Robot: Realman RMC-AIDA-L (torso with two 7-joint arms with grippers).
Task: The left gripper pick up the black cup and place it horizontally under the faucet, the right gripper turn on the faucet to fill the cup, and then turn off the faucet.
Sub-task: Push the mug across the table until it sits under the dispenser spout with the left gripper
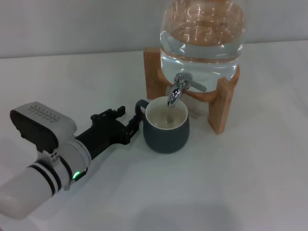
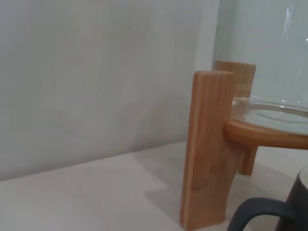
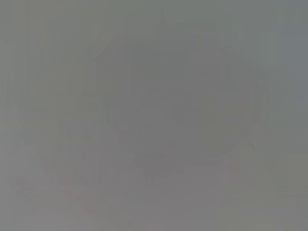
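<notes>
Head view first: the black cup (image 1: 166, 126) stands upright at frame centre on the white table (image 1: 240, 183), directly under the faucet (image 1: 179, 89) of the glass jar (image 1: 202, 33) on its wooden stand (image 1: 222, 103). The left gripper (image 1: 135, 120), from lower left, is part open beside the cup's handle.

Left wrist view: stand leg centre, handle lower right.

Right wrist view: grey blur; the right gripper is unseen.

Soft even light — right wrist view (blank) blurred
</notes>
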